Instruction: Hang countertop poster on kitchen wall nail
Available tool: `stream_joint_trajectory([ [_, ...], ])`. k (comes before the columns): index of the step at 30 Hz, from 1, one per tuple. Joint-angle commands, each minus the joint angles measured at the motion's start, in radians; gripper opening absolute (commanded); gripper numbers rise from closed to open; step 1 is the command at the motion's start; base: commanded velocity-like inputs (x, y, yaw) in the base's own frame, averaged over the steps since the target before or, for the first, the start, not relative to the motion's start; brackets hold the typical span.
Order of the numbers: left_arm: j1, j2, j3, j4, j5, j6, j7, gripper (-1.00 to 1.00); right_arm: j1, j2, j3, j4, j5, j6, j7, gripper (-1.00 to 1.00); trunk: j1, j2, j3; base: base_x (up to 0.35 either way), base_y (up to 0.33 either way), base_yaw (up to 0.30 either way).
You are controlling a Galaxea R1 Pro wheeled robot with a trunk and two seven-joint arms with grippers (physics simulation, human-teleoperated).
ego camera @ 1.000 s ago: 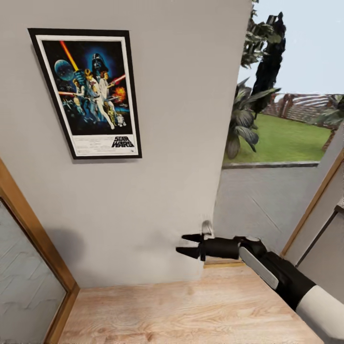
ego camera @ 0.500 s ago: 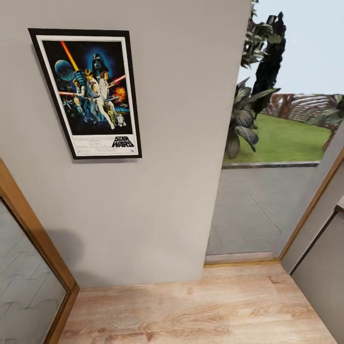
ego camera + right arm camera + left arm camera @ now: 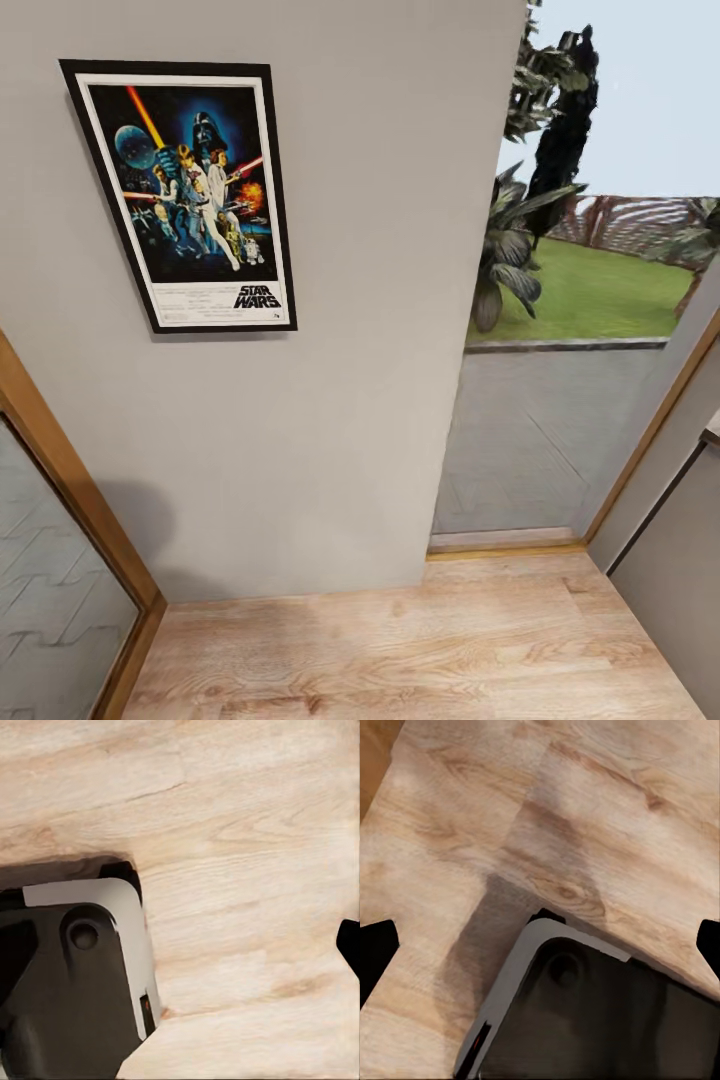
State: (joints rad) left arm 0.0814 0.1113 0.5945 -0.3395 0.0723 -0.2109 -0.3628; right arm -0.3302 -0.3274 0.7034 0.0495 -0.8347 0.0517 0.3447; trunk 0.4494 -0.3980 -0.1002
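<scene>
Pale grey wall, with the poster hanging flat on it, high up and left of the wall's outer corner. Below the poster, light wooden floor. Left of the poster, lower down, a wood-framed glass door. Right of the wall, a doorway onto grey paving, grass and leafy plants. Left fingers spread wide over the floor and the robot's dark base. Right fingers likewise held wide apart, empty.
</scene>
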Motion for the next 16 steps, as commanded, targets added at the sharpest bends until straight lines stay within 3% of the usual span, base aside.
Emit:
stream_joint_trajectory([
  [1,0.000,0.000,0.004,0.008,0.008,0.002,0.014,1.00,0.000,0.005,0.007,0.002,-0.011,0.003,-0.039,1.00,0.001,-0.002,-0.002,0.000,0.000,0.000],
  [2,0.000,-0.001,0.002,0.026,0.008,0.002,0.057,1.00,0.002,0.014,0.007,0.002,-0.011,0.003,-0.119,1.00,0.001,-0.002,-0.002,0.000,0.000,0.000],
  [3,0.000,-0.002,0.005,0.054,0.009,0.002,0.132,1.00,0.005,0.032,0.007,0.003,-0.013,0.002,-0.265,1.00,0.001,-0.002,-0.002,0.000,0.000,0.000],
  [5,0.000,-0.002,0.006,0.068,0.009,0.003,0.145,1.00,0.006,0.036,0.007,0.002,-0.015,0.001,-0.292,1.00,0.001,-0.002,-0.002,0.000,0.000,0.000],
  [6,0.000,-0.002,0.007,0.094,0.009,0.003,0.153,1.00,0.006,0.059,0.006,0.002,-0.017,0.001,-0.309,1.00,0.001,-0.002,-0.002,0.000,0.000,0.000],
  [8,0.000,-0.002,0.007,0.102,0.010,0.003,0.155,1.00,0.006,0.075,0.006,0.001,-0.018,0.001,-0.313,1.00,0.001,-0.002,-0.002,0.000,0.000,0.000],
  [10,0.000,-0.002,0.007,0.114,0.011,0.002,0.158,1.00,0.007,0.143,0.005,0.001,-0.019,0.001,-0.320,1.00,0.001,-0.002,-0.002,0.000,0.000,0.000],
  [16,0.000,-0.002,0.008,0.115,0.010,0.002,0.159,1.00,0.007,0.152,0.004,0.001,-0.017,0.000,-0.320,1.00,0.001,-0.002,-0.002,0.000,0.000,0.000],
])
